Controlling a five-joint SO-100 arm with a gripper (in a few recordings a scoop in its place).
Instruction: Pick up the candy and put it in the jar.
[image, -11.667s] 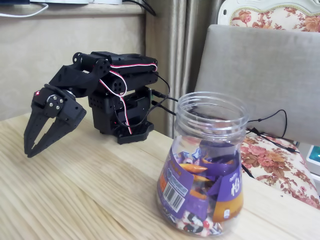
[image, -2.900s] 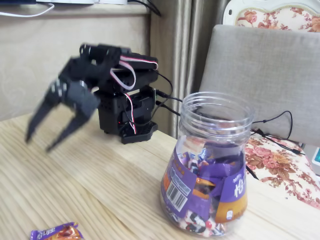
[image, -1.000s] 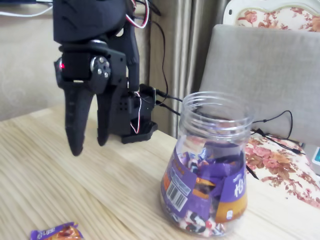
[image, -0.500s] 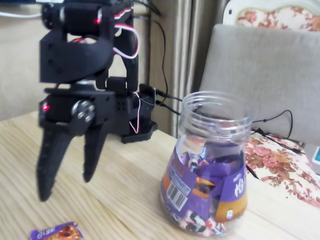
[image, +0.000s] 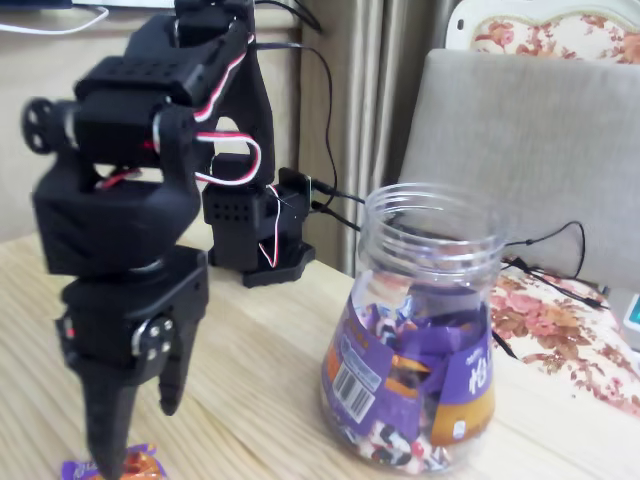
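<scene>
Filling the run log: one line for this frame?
phase: reaching down | gripper: open, over candy | candy: on table, not gripped | jar: upright, open, to the right

Black arm's folded forward and down at near left, gripper (image: 135, 425) pointing straight down, fingers spread apart, nearer fingertip (image: 103, 462) at the bottom edge.

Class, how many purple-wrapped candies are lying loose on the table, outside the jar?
1. The candy lies on the wooden table at the picture's bottom edge, under the open pincer, left of the jar. Others could sit beyond the frame.
</scene>
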